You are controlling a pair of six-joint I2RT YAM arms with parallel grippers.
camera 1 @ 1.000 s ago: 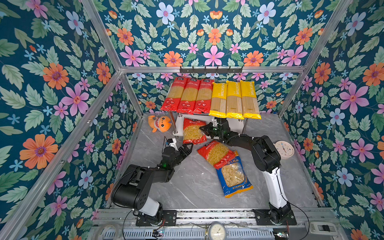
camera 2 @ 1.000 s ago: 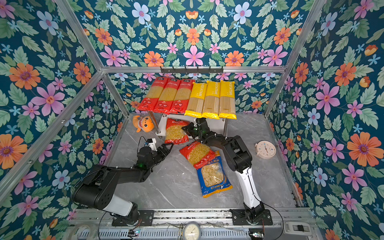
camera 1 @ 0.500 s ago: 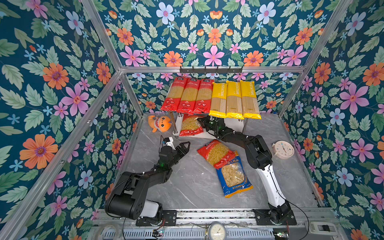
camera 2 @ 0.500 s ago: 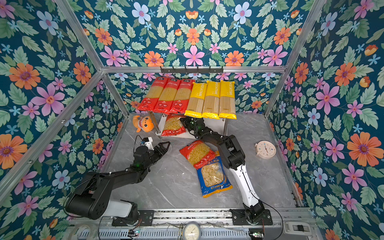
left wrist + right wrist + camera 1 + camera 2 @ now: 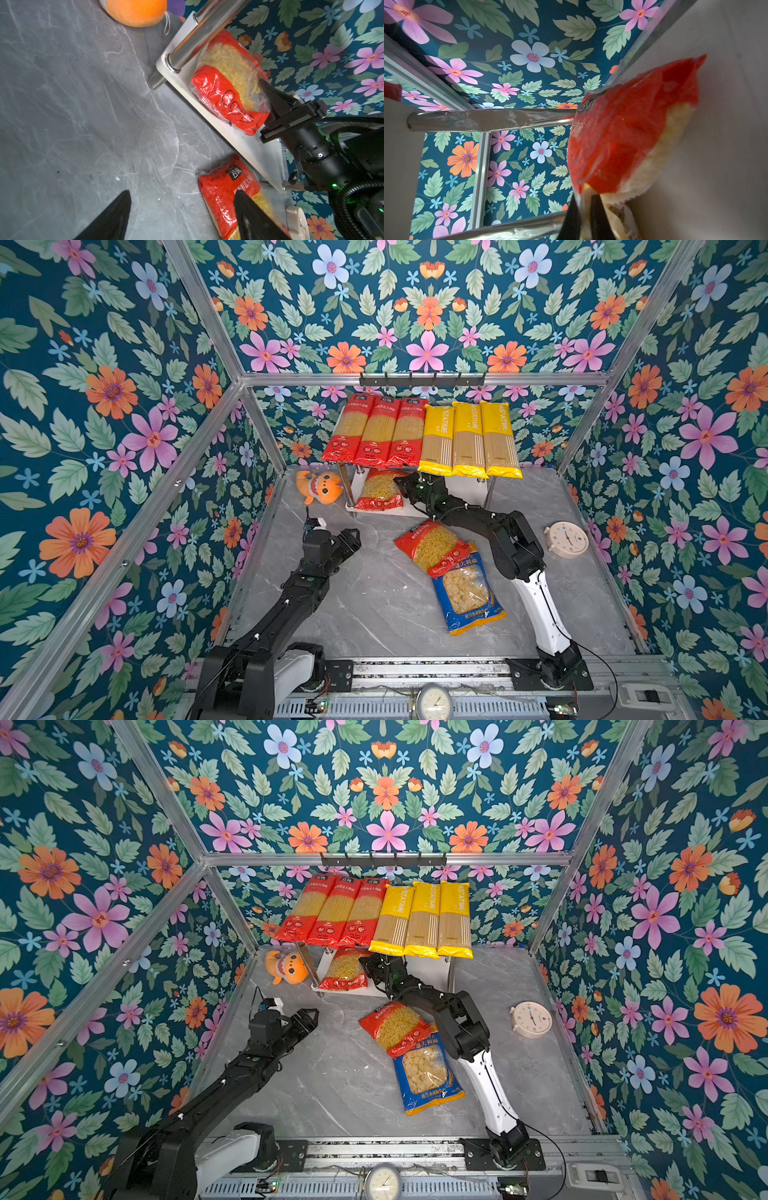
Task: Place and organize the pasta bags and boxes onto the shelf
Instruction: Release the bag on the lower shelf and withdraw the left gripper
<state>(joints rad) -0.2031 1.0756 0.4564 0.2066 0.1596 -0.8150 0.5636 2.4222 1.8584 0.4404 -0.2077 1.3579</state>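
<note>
1. A grey marble desk (image 5: 374, 614) sits inside floral-papered walls, and the shelf (image 5: 245, 145) stands at its 12 o'clock edge.
2. A red short-pasta bag (image 5: 380, 491) lies on the shelf's lower board, toward the board's 9 o'clock end.
3. The right fingers (image 5: 270, 93) are clenched on that bag's 3 o'clock edge, pinching the plastic.
4. On the top board, three red spaghetti packs (image 5: 378, 431) lie side by side, with three yellow spaghetti packs (image 5: 469, 439) at their 3 o'clock.
5. Mid-desk, a second red bag (image 5: 432, 545) overlaps the 12 o'clock end of the blue-and-yellow bag (image 5: 465, 593).
6. The left fingers (image 5: 116, 214) are spread wide and hold nothing. They hover over bare desk at the second red bag's 9 o'clock.
7. An orange plush toy (image 5: 320, 487) lies at the shelf's 9 o'clock.
8. A round clock (image 5: 566, 540) lies near the desk's 3 o'clock edge.
</note>
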